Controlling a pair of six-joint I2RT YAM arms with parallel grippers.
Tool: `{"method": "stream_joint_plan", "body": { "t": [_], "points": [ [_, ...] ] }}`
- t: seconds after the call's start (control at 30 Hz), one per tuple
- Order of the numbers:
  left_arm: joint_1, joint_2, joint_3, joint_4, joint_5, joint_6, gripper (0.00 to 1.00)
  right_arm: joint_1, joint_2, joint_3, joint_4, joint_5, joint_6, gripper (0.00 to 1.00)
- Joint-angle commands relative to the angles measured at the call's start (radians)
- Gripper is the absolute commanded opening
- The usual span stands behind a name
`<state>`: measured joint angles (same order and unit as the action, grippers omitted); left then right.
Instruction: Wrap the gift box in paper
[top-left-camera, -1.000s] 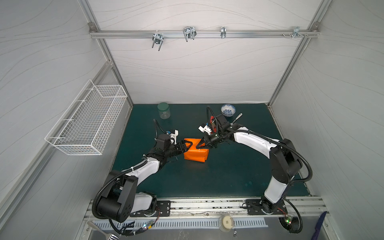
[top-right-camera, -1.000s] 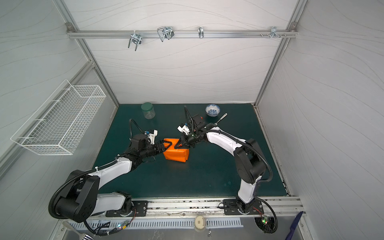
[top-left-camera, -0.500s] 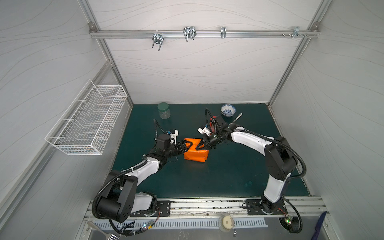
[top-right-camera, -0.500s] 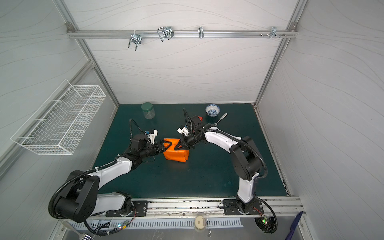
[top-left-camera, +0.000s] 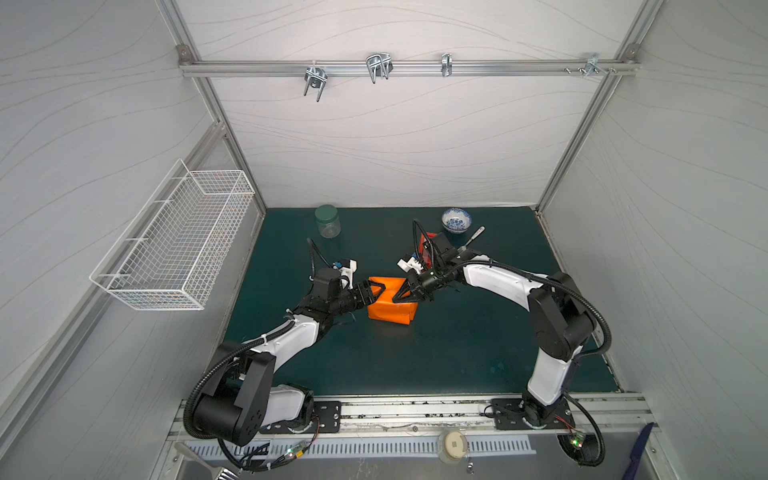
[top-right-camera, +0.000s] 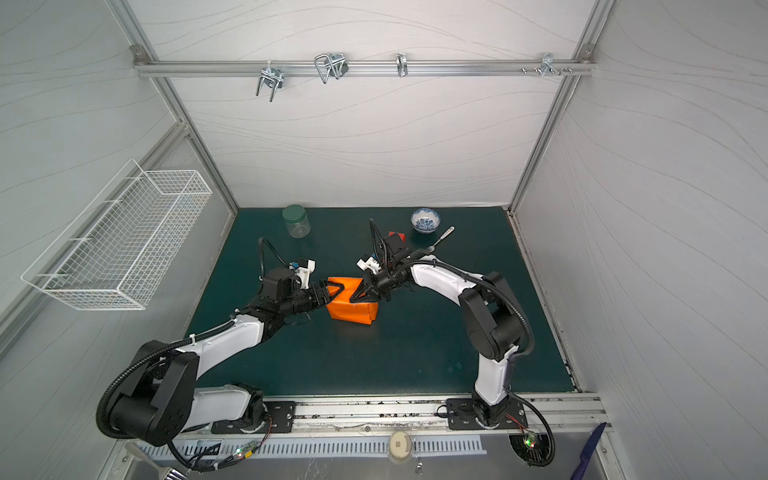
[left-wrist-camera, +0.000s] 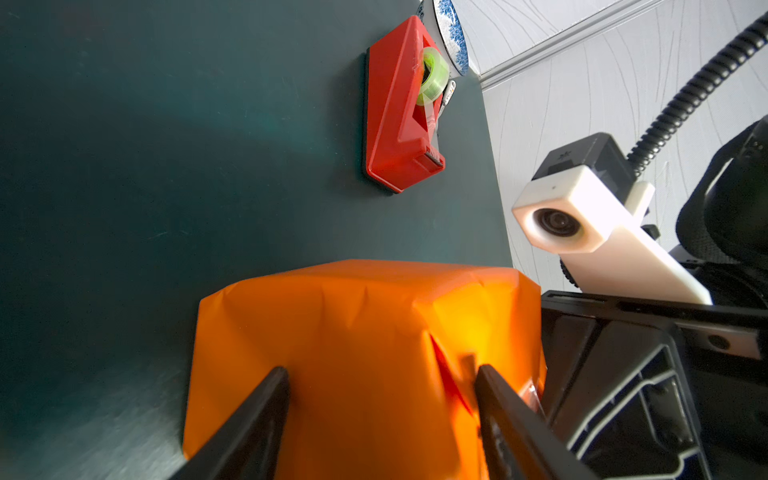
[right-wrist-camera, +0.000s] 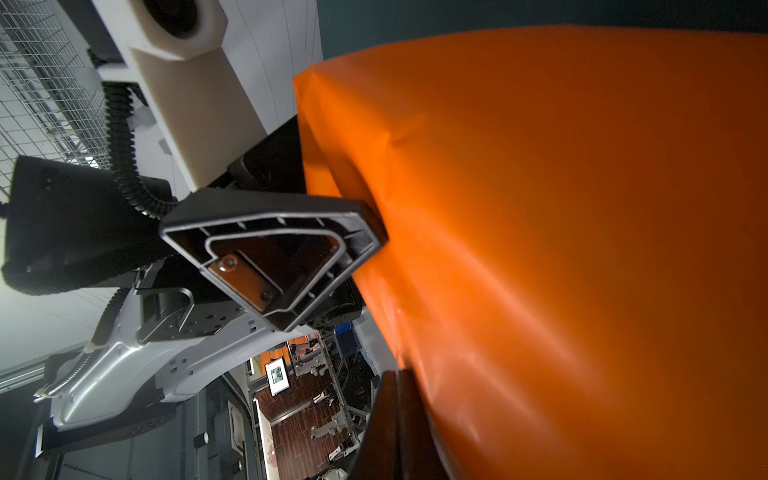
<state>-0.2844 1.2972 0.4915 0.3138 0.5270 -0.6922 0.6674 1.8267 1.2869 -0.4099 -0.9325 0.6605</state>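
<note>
Probably light, stiff beneath thin tear-prone paper (top-left-camera: 390, 311), the box wants holding by flat faces: left hand (top-left-camera: 377, 291) spread open against it, right hand (top-left-camera: 398, 296) closed over the top.

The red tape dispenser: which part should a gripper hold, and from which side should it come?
I would pinch the tape dispenser across its long flat walls, mid-length, from above: it stands upright and narrow on the mat, roll and cutter at the ends.

The paper (top-left-camera: 392, 305) — bright orange, creased — sits folded into a low block around the gift box, hiding it wholly, mid-tabletop (top-left-camera: 457, 345).
</note>
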Motion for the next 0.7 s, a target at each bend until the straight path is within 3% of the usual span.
{"method": "stream_joint_plan", "body": {
  "t": [0.0, 0.33, 0.67],
  "points": [
    [-0.004, 0.013, -0.025, -0.132, -0.037, 0.012, 0.71, -0.012, 0.029, -0.024, -0.032, -0.012, 0.039, 0.00],
    [-0.004, 0.004, -0.025, -0.127, -0.035, 0.008, 0.71, -0.024, 0.038, -0.064, 0.008, -0.080, 0.148, 0.00],
    [-0.004, 0.000, -0.027, -0.116, -0.030, 0.005, 0.71, -0.025, 0.060, -0.051, -0.018, -0.032, 0.192, 0.00]
  ]
}}
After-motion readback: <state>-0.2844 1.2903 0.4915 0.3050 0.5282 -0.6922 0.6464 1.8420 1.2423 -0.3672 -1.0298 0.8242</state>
